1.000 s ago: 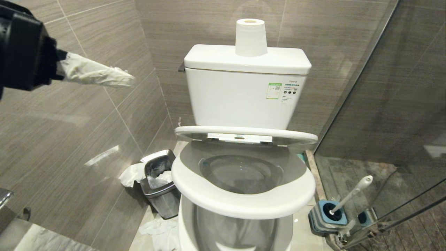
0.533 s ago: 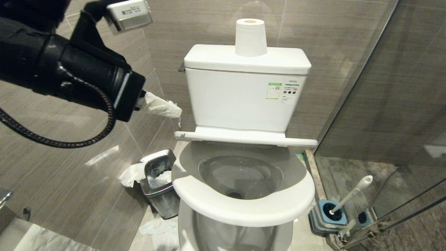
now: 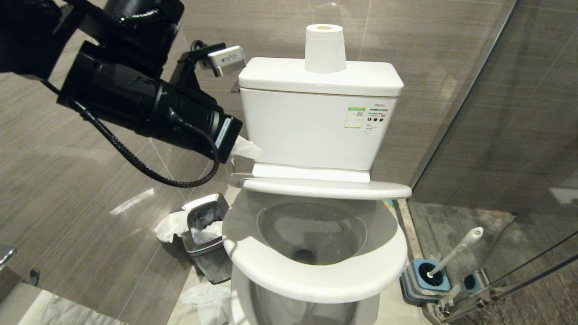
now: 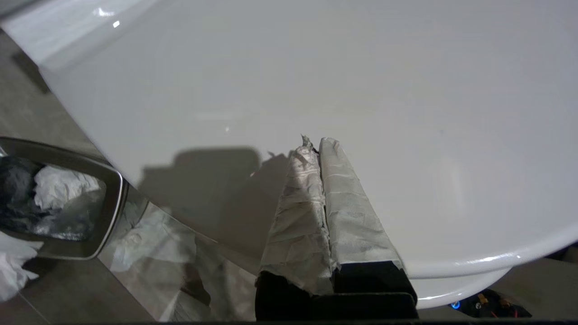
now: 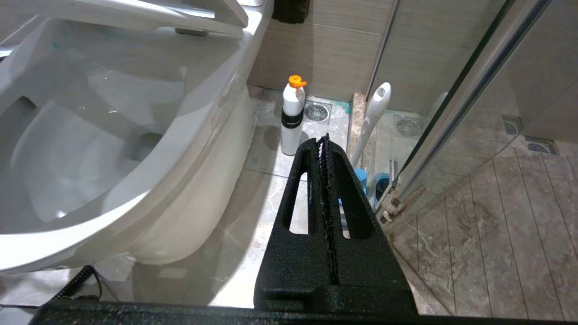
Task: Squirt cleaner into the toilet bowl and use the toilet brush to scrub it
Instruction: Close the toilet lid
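Observation:
The toilet bowl [image 3: 311, 234] stands in the middle, and its white seat [image 3: 316, 275] and lid [image 3: 325, 188] both hang partway down over it. My left gripper [image 3: 256, 151], its fingers wrapped in white, is shut and holds nothing. Its tip [image 4: 314, 140] lies at the lid's [image 4: 361, 90] broad white top, near the tank's left corner. The toilet brush [image 3: 457, 249] stands in its grey-and-blue holder [image 3: 424, 282] on the floor to the right. My right gripper [image 5: 323, 137] is shut and empty, low beside the bowl [image 5: 90, 135]. A faint blue-green trace of cleaner [image 5: 56, 44] shows under the rim.
A white bottle with an orange cap [image 5: 292, 115] stands on the floor by the brush handle [image 5: 375, 113]. A steel waste bin [image 3: 205, 237] with tissues sits left of the toilet. A paper roll [image 3: 325, 47] tops the tank. A glass partition [image 3: 519, 180] closes the right.
My left arm has swung right and down from the wall to the lid's left end. The lid has tipped forward and lower, and the seat's front has dropped too.

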Robot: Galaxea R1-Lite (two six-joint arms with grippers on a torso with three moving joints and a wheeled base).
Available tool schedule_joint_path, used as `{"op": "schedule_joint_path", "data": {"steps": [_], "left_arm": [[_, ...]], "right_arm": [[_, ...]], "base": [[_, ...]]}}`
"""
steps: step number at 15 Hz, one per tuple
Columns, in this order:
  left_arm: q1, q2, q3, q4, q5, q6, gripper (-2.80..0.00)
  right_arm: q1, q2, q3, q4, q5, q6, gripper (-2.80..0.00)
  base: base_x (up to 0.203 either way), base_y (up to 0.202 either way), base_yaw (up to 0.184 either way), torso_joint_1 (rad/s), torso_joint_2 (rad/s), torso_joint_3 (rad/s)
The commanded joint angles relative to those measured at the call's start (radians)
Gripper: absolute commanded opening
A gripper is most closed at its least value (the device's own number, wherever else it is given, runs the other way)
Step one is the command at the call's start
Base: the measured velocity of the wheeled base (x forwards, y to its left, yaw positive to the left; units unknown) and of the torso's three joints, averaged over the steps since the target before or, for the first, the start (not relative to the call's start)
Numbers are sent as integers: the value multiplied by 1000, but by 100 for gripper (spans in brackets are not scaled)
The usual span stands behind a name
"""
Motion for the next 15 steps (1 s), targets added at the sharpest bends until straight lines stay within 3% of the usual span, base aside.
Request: {"op": "schedule_joint_path", "data": {"steps": [1, 4, 9, 15], "left_arm": [[-23, 50, 4, 49, 9, -18, -280], [-35, 79, 8, 174, 46, -36, -280], [-39, 133, 10, 359, 276, -41, -280], [-46, 219, 10, 382, 295, -182, -280]], "right_arm": [[0, 1, 0, 0, 1, -1, -280], [0, 1, 0, 0, 1, -1, -280], [0, 1, 0, 0, 1, -1, -280], [0, 1, 0, 0, 1, -1, -280]], "base": [[0, 0, 0, 0, 0, 0], [0, 0, 0, 0, 0, 0], [0, 0, 0, 0, 0, 0], [0, 0, 0, 0, 0, 0]]}}
